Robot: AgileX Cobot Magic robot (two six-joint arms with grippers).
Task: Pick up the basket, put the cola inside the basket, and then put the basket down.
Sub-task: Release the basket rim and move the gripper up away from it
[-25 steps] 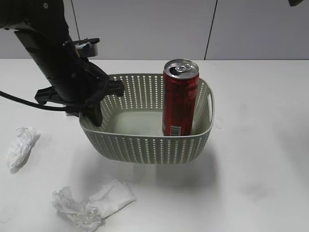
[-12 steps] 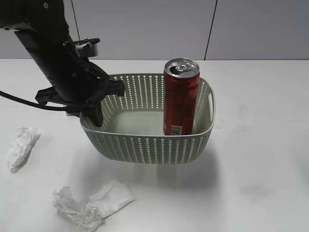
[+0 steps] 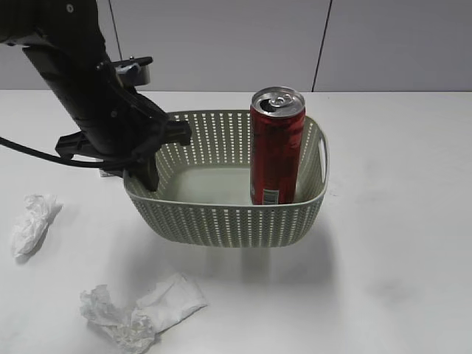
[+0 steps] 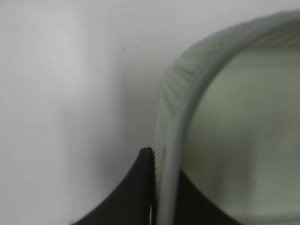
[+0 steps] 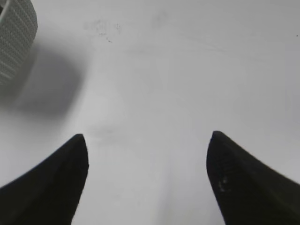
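Observation:
The pale green basket (image 3: 228, 221) hangs a little above the white table, casting a shadow beneath it. The red cola (image 3: 276, 147) stands upright inside it at the right end. My left gripper (image 3: 144, 173) is shut on the basket's left rim, one finger inside the wall and one outside. In the left wrist view the rim (image 4: 187, 93) runs between the two fingers (image 4: 166, 161). My right gripper (image 5: 147, 140) is open and empty over bare table. A corner of the basket (image 5: 16, 33) shows at the top left of that view. The right gripper is out of the exterior view.
Two crumpled white tissues lie on the table, one at the left (image 3: 33, 221) and one at the front left (image 3: 144, 310). The table (image 3: 398, 221) stretches bare to the right of the basket. A grey wall stands behind.
The basket with the cola in it has risen very slightly in my left gripper. The left arm has barely moved.

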